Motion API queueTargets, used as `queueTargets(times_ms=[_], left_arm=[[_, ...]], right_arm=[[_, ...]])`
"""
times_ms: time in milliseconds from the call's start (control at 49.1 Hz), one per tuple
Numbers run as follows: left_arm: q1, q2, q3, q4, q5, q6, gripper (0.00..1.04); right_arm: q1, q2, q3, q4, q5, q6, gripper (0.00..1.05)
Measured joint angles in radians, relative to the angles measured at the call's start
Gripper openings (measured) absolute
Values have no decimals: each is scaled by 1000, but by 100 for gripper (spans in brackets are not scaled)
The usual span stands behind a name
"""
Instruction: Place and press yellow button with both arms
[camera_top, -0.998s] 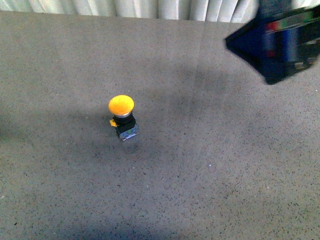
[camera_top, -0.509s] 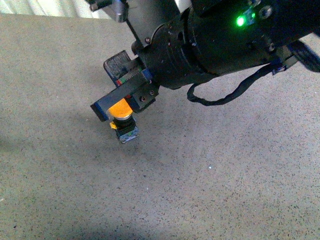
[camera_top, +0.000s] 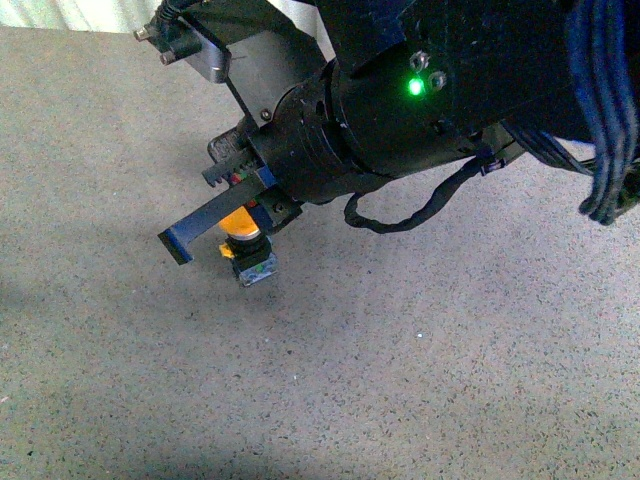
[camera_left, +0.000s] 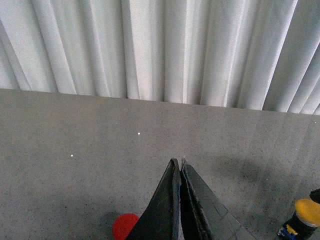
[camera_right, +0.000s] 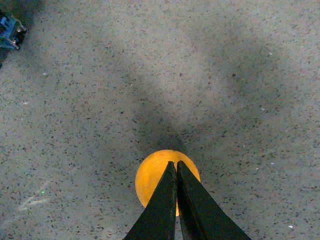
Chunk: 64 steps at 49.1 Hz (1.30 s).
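With our right pincer (camera_right: 175, 166) tips together over the button (camera_right: 149, 179), we judge pressing underway; next, push straight down.

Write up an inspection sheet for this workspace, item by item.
Surface: grey speckled tabletop, shadowed in patches.
Job's things: yellow button upright on its base, under the right arm.
Clutter: red round object near the left end effector; what it is cannot be told.
End effectors: right end effector shut, tips over the button's cap, contact not confirmable; left end effector shut, holding nothing.
Cables: black cable loop hanging below the right arm, clear of the button; dark bundle at the front view's right edge.
Surroundings: white pleated curtain behind the table.
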Motion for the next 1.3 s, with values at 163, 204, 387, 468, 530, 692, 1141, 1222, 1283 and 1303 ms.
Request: queueTargets(times_ms=[163, 204, 387, 468, 530, 692, 1141, 1222, 1283, 1303], left_arm=[[0, -35, 0, -35, 0, 0, 1], [0, -90, 0, -110, 0, 1, 1], [0, -193, 0, -212, 0, 1, 1], [1, -195, 0, -214, 0, 1, 1], [1, -195, 0, -214, 0, 1, 1], [1, -195, 0, -214, 0, 1, 1], [1, -195, 0, -214, -1, 2, 1], [1, -195, 0, -214, 0, 2, 1], [1, -195, 0, -214, 0, 2, 1], [1, -195, 0, -214, 0, 2, 1]], right_arm=[[0, 24, 2, -13, -7, 14, 1], [1, 27, 3, -18, -7, 16, 1], [1, 40, -2, -17, -2, 26, 1], [-2, 40, -12, 2, -5, 42, 1], [-5, 39, -18, 9, -13, 58, 1], [-19, 13, -24, 14, -25, 92, 1], [-190, -447, -317, 286, 219, 188, 11], [-212, -509, -503, 649, 435, 170, 1], [-253, -568, -599, 738, 429, 168, 1], [-265, -593, -629, 747, 417, 168, 1]])
